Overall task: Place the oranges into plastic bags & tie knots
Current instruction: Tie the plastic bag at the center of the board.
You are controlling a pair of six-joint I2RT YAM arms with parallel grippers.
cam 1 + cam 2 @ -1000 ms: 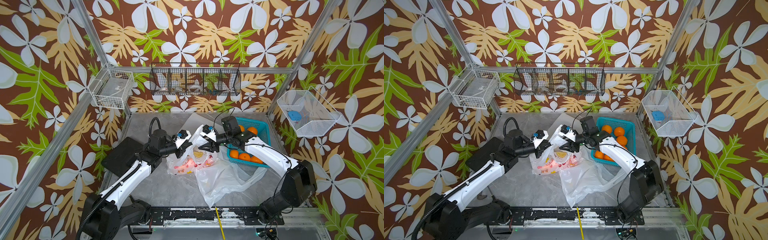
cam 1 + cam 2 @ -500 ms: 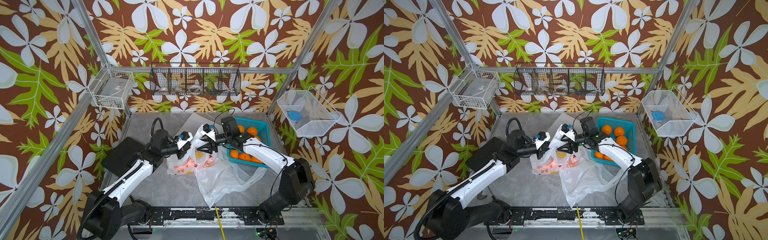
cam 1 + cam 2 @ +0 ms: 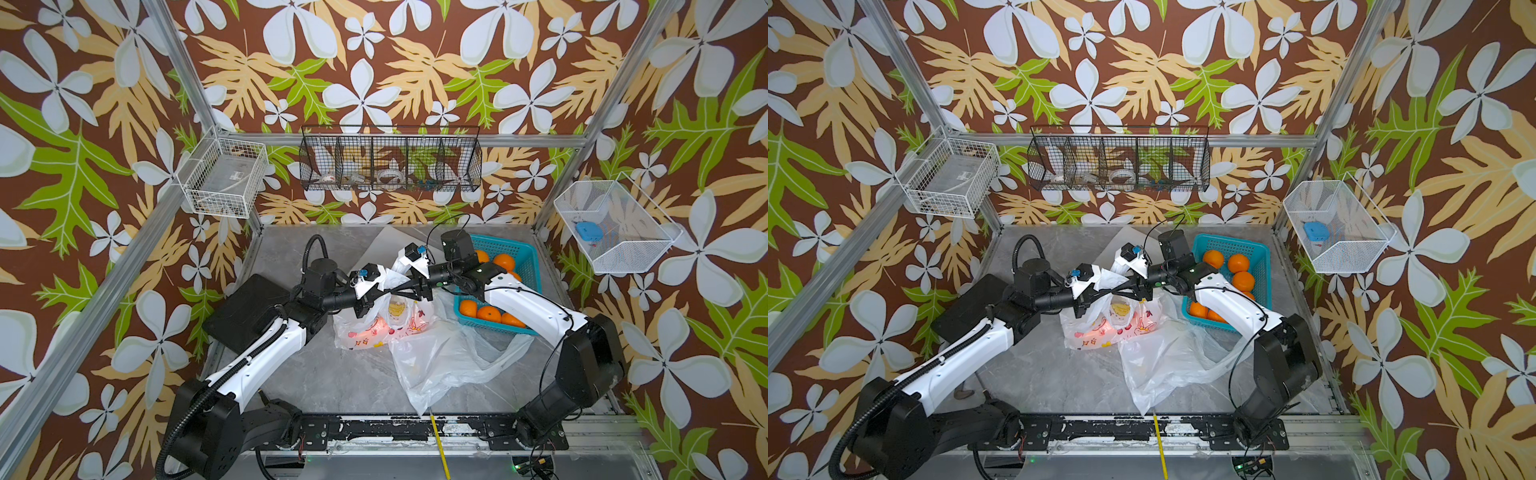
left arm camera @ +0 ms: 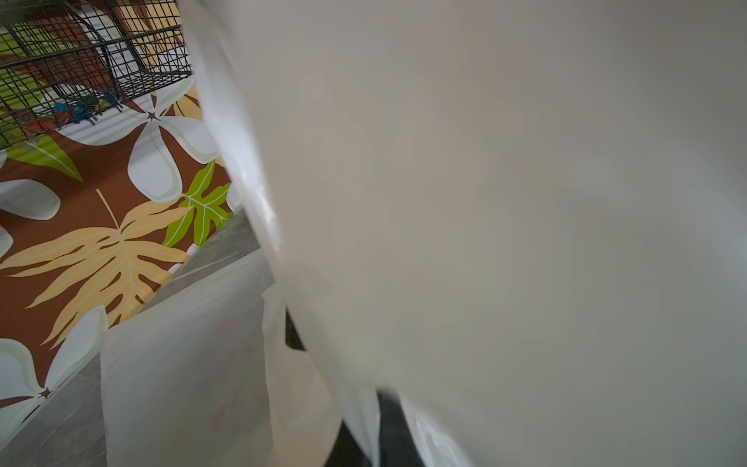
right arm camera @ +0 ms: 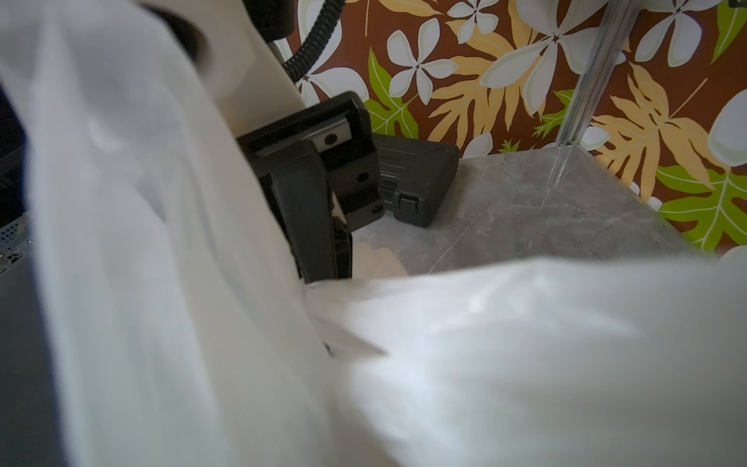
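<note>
A printed plastic bag (image 3: 386, 326) (image 3: 1113, 326) stands mid-table, and an orange-red glow shows through its wall. Its handles rise to both grippers. My left gripper (image 3: 382, 293) (image 3: 1096, 297) is shut on a white handle strip (image 4: 364, 404). Facing it tip to tip is my right gripper (image 3: 401, 289) (image 3: 1125, 289), whose jaws are buried in white film (image 5: 525, 343). Several oranges (image 3: 505, 262) (image 3: 1237, 262) lie in the teal basket (image 3: 521, 251) behind the right arm. No knots show.
A second, plain translucent bag (image 3: 440, 361) sprawls open toward the front edge. A black case (image 3: 245, 307) (image 5: 416, 182) lies under the left arm. Another flat bag (image 3: 382, 249) lies at the back. Wire baskets hang on the walls.
My right gripper has risen slightly, and the handles look much as before. The left arm has barely shifted.
</note>
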